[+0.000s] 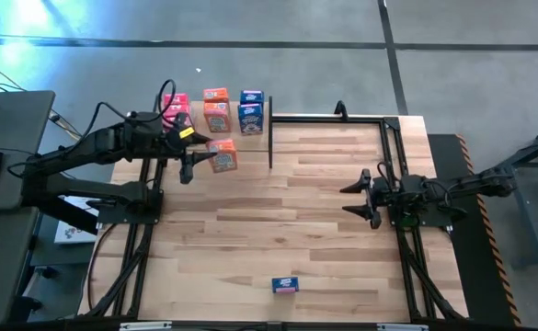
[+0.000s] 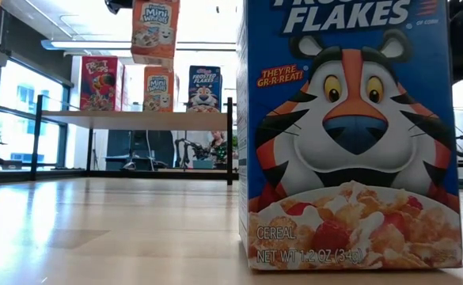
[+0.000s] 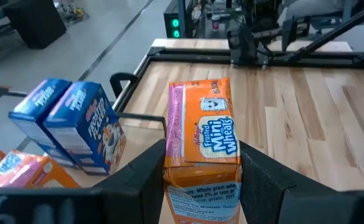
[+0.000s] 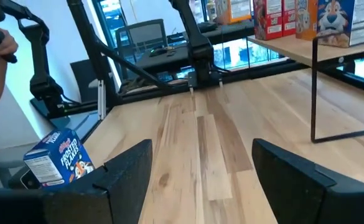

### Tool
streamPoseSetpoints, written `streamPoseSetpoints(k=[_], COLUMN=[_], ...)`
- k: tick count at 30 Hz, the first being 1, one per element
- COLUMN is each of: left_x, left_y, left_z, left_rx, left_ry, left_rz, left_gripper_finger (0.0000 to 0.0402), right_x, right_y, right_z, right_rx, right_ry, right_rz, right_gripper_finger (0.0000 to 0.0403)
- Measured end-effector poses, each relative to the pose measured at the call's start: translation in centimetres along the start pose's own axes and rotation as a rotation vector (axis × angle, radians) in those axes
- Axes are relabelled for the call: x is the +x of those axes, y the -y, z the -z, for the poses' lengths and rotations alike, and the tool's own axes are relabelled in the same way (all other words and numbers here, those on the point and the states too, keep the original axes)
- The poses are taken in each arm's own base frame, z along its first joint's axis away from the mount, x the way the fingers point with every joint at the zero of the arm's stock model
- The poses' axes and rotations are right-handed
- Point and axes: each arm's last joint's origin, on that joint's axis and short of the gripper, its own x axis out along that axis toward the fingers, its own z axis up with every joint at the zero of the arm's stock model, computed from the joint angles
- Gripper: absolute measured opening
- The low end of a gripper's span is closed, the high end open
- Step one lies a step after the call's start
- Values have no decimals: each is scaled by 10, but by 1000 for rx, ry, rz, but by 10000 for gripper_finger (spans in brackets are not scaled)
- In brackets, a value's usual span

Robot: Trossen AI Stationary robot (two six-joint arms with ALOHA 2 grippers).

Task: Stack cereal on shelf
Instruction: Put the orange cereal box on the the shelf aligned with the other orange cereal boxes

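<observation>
Cereal here means small cardboard boxes in three colours: pink-red, orange Frosted Mini-Wheats, and blue Frosted Flakes with a tiger on the front. One orange box (image 3: 201,146) is clamped upright between the fingers of the left gripper (image 1: 198,160), held in the air just off the shelf's (image 2: 136,117) front edge, near the tabletop's (image 1: 278,230) far left corner. Its side panel is pink and its face shows blue lettering.

On the shelf, a light wooden board on thin black posts, stand a pink-red box (image 2: 99,83), another orange box (image 2: 159,89) and a blue box (image 2: 204,89); from above, more boxes show behind these in the same colours.

A lone blue box (image 1: 284,285) stands near the tabletop's near edge, around its middle.

The right gripper (image 1: 360,198) hangs near the tabletop's right edge, its fingers spread apart and gripping nothing.
</observation>
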Motion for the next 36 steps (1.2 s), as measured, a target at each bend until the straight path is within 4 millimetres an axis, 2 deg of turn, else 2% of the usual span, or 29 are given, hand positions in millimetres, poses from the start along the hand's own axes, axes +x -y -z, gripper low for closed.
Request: streamPoseSetpoints(k=[5,24,36], left_x=[0,11,7], left_y=[0,-22,-35], left_z=[-1,5,13], left_rx=[24,32,14], left_ry=[6,-64,-116], left_rz=[-3,-114,-105], left_gripper_finger=[155,155,155], right_x=[1,1,1], right_y=[2,3,3], right_z=[12,14,14], right_rx=[14,44,43], right_ry=[-27,-50,-52], right_rz=[6,8,9], right_gripper_finger=[268,268,268])
